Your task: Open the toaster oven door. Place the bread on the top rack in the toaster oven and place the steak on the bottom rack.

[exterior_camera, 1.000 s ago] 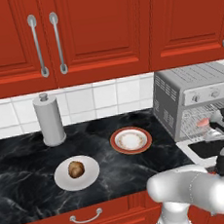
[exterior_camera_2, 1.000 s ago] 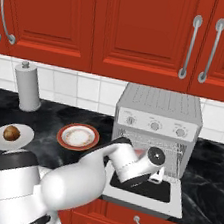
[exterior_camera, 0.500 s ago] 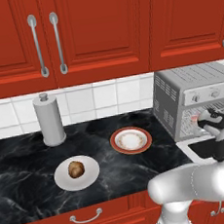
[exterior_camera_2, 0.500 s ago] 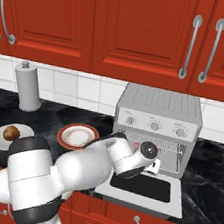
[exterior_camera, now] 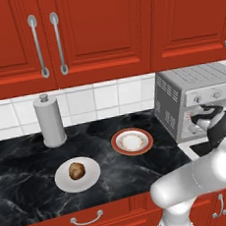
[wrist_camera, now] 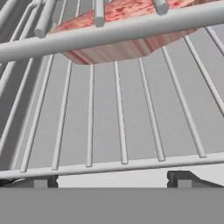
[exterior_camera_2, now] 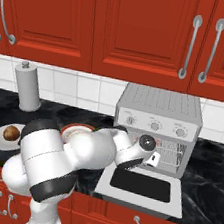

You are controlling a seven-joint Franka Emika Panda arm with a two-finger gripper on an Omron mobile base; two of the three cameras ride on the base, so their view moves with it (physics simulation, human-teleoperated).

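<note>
Hand (wrist_camera: 111,179) open; top rack (wrist_camera: 109,33) bar fronting steak (wrist_camera: 127,30).

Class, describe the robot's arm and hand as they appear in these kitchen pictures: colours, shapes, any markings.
The arm is glossy white, built of rounded, bulbous segments with dark bands at the joints and a round dark cap near the wrist. The hand ends in two small dark finger tips. No cables or markings are visible.

Headroom over the steak (wrist_camera: 118,33) is cut by the top rack (wrist_camera: 109,30) bar; bare bottom rack (wrist_camera: 131,127) (near part) is left free.
</note>
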